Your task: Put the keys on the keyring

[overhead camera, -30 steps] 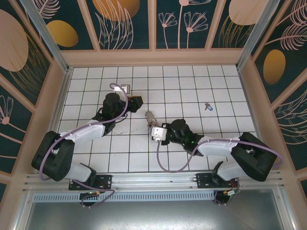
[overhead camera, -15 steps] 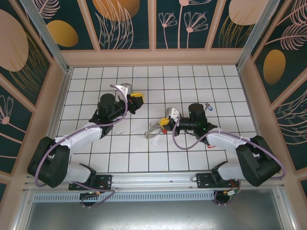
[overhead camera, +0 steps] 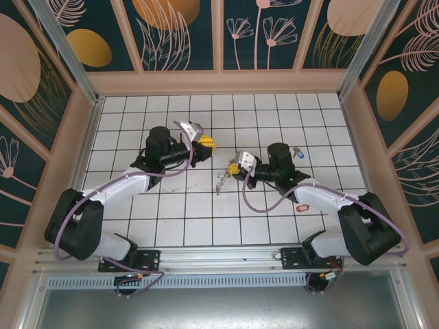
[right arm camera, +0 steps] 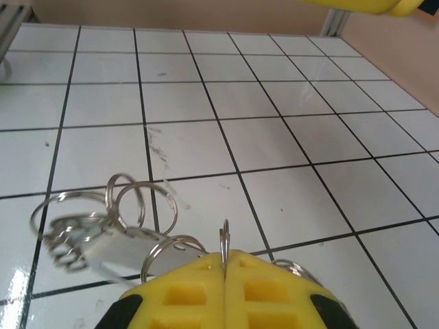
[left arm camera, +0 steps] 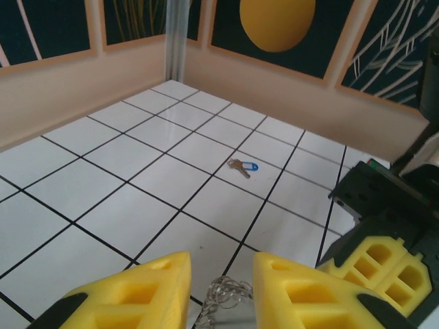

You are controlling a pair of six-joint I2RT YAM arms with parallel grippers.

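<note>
White-tiled counter (overhead camera: 192, 219), black grout, peach walls. Nearest: small red tag (overhead camera: 300, 205) lying flat beside the right arm, key on it too small to make out. Mid-counter: right fingers (right arm camera: 225, 271) clamped shut on one loop of the keyring (right arm camera: 96, 236), a bunch of thin silvery overlapping wire rings hanging off the pinch. Left fingers (overhead camera: 204, 144) face it, parted, not touching. Beyond: blue-tag key (left arm camera: 241, 166) flat on a tile, well apart.

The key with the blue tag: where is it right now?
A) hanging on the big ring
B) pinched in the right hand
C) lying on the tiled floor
C: the blue-tagged key lies flat on the tiled floor, with nothing touching it.
</note>
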